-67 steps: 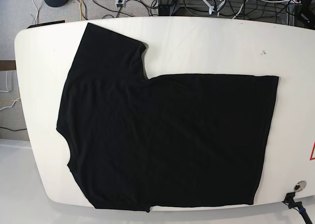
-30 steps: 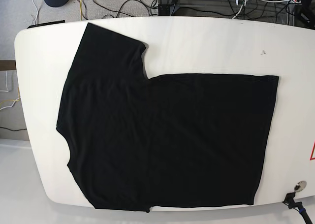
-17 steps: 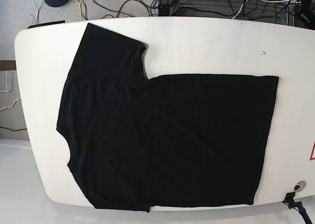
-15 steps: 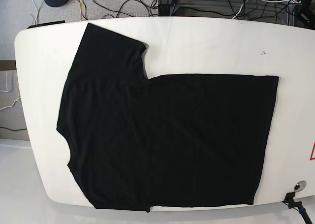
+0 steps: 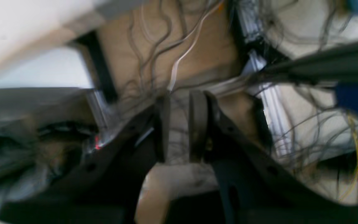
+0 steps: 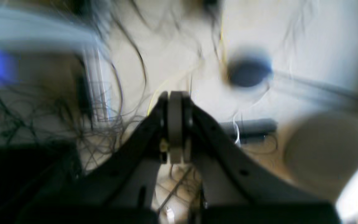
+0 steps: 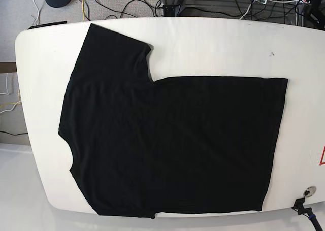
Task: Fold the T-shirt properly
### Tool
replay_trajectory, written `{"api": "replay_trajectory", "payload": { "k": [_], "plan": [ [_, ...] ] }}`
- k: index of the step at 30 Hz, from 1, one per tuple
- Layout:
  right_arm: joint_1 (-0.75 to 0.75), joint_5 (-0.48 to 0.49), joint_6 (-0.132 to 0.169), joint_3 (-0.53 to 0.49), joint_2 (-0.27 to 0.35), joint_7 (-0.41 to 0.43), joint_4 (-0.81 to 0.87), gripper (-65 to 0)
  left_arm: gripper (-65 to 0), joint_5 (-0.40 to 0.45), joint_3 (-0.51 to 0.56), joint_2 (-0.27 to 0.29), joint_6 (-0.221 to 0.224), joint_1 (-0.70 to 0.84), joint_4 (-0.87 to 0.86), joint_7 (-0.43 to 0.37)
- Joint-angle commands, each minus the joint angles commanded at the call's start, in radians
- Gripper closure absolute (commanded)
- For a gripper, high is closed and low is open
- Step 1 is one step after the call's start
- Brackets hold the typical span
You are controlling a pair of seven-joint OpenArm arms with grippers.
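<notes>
The T-shirt (image 7: 167,139) lies flat and plain black across the middle of the white oval table (image 7: 213,43) in the base view, one sleeve reaching to the upper left near the table's far edge, one side edge almost at the near rim, with bare tabletop left along the top and the right side. No arm shows in the base view, and both wrist views are smeared with blur, showing only cables (image 5: 154,40) and floor beyond the table. The left gripper (image 5: 179,124) holds its dark fingers slightly parted around nothing, while the right gripper (image 6: 175,124) has its pads pressed together, empty.
</notes>
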Motion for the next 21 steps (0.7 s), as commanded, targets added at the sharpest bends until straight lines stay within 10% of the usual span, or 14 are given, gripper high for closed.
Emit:
{"api": "replay_trajectory", "payload": {
  "k": [5,13,21],
  "plan": [
    [-0.046,0.070,0.003,0.044,0.047,-0.020,0.249,0.0,-10.4,-0.027,-0.077,-0.024,-0.044,0.049,0.140,0.032],
    [0.012,0.407,0.043,0.220,0.134,-0.176,0.473,0.0,-12.7,-0.133,-0.256,-0.041,-0.343,0.043,0.328,0.122],
    [0.224,0.602,0.249,0.439,0.137,-0.412,0.496,0.0,-11.9,-0.165,-0.319,-0.061,-0.380,-0.058,0.395,0.161]
  ]
}}
